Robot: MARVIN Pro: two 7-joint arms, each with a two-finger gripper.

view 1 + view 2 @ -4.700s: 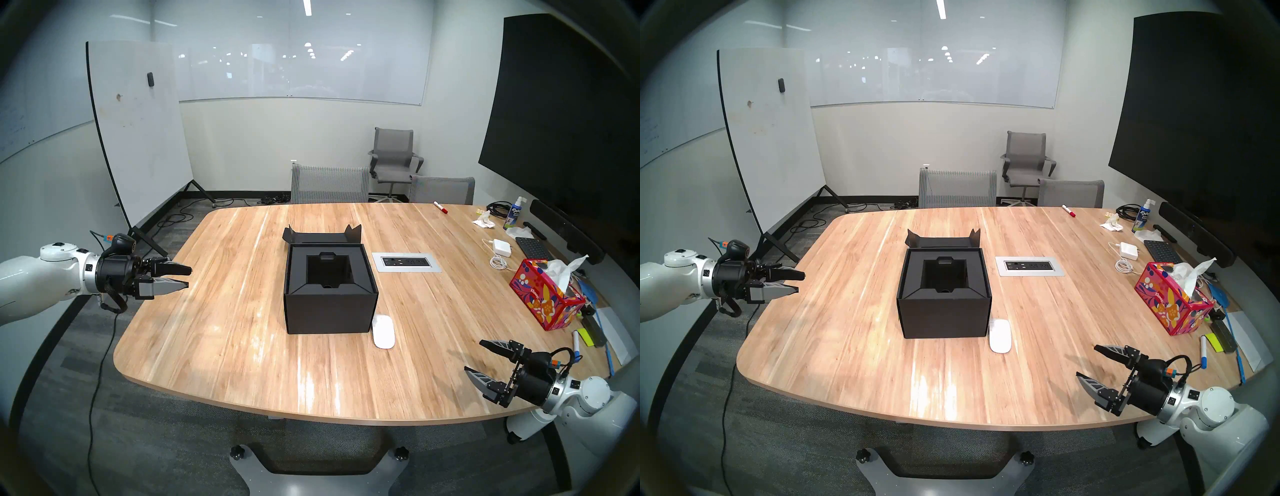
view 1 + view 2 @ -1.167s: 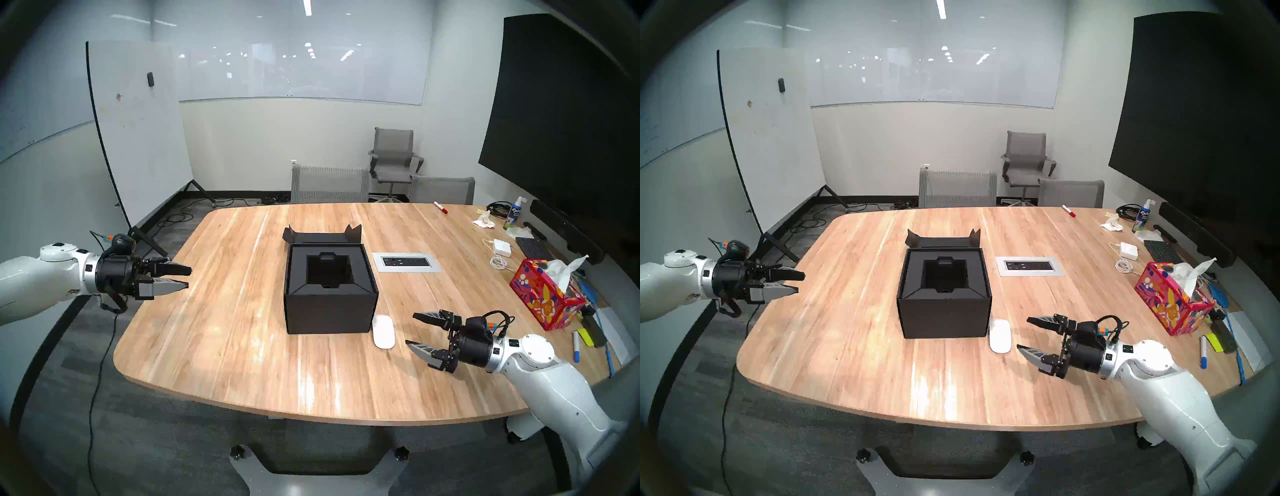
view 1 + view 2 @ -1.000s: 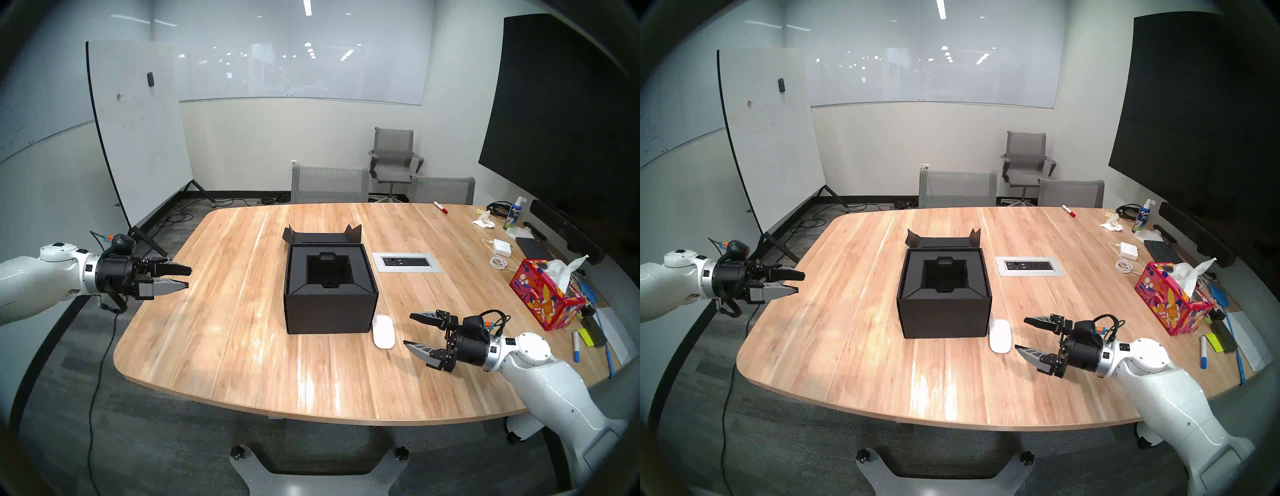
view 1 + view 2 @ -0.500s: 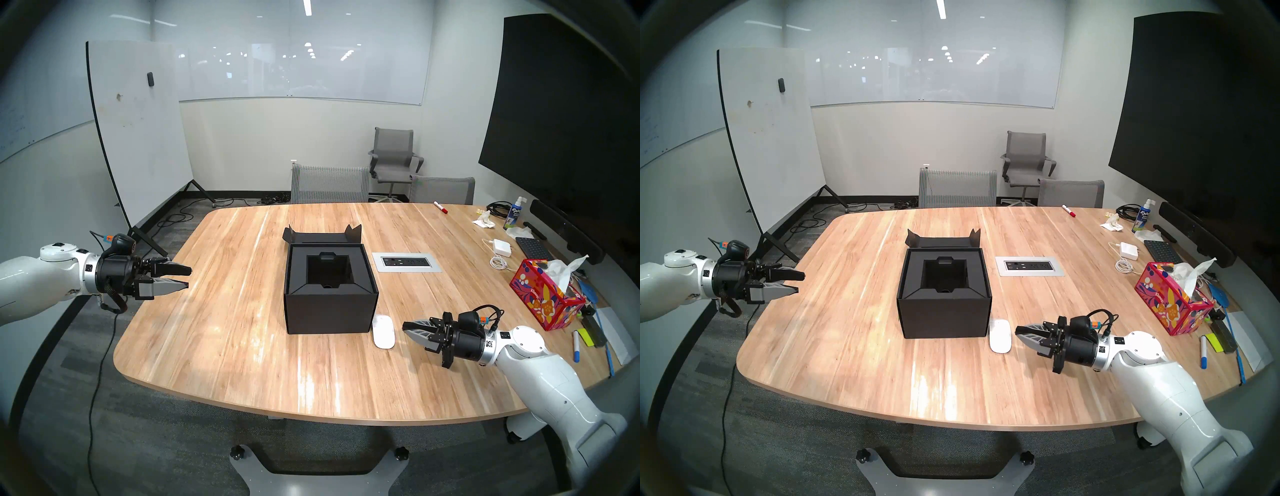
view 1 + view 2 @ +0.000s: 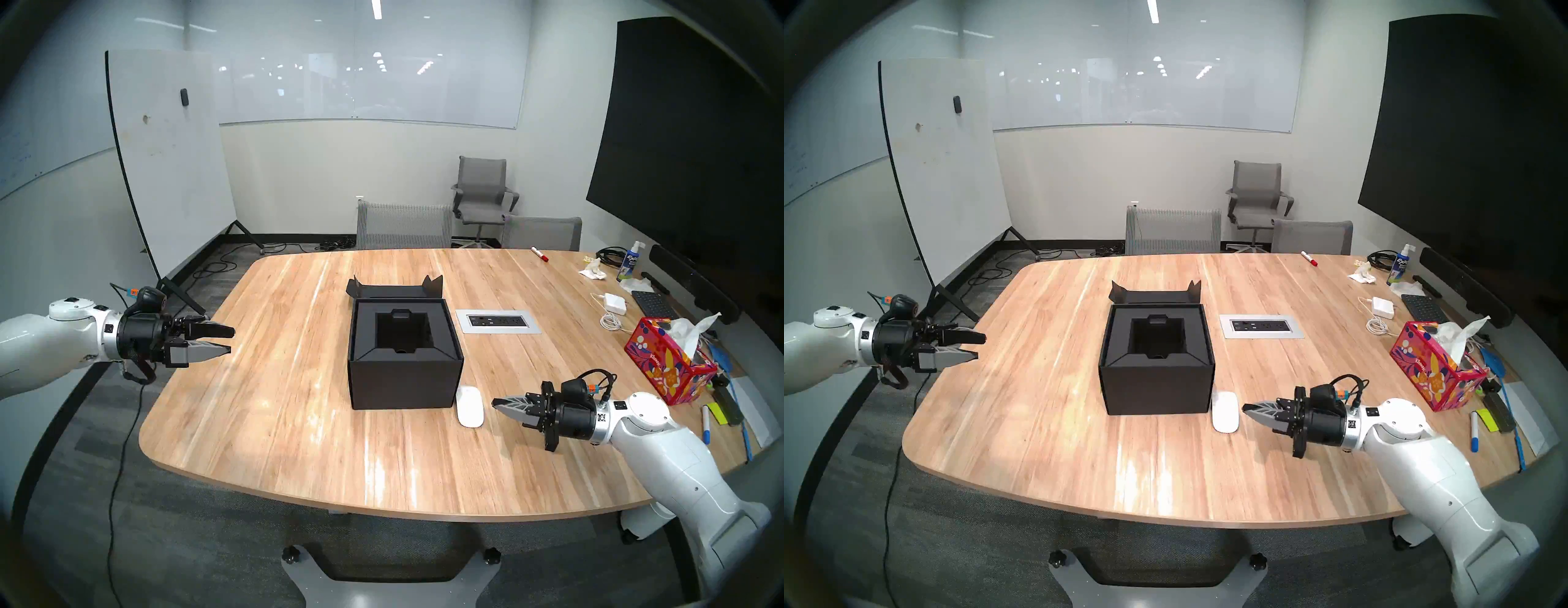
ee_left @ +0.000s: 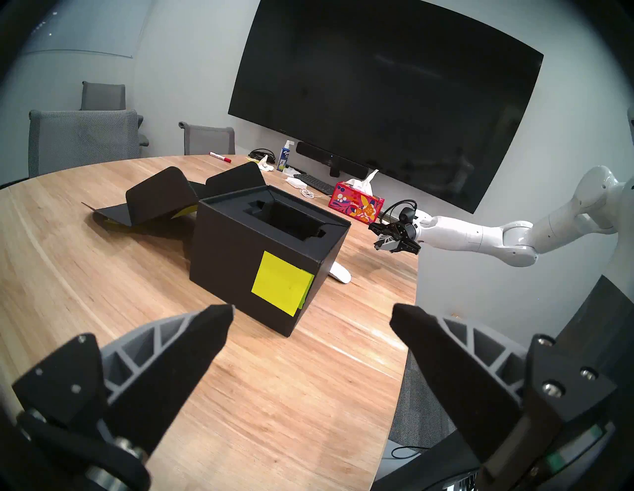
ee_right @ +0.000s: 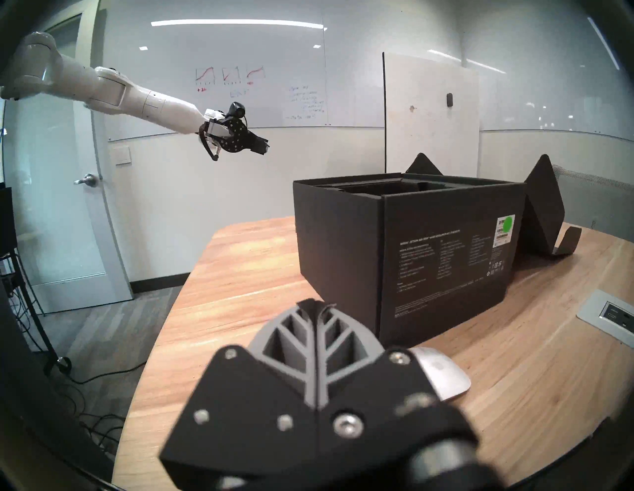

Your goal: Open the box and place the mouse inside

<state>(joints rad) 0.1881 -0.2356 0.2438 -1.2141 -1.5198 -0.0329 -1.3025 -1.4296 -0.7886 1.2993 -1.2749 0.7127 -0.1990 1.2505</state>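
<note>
A meeting room: pale walls with a glass whiteboard (image 5: 369, 89), a rolling whiteboard (image 5: 169, 157) at left, a large dark screen (image 5: 687, 153) at right, grey chairs (image 5: 483, 191) behind the wooden desk (image 5: 297, 424), grey carpet

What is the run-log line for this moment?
box: open | mouse: on table, beside box | right hand: shut, empty, near mouse | left hand: open

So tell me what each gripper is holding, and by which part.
Nothing. The right gripper is shut on air beside the mouse; the left gripper is open and empty.
</note>
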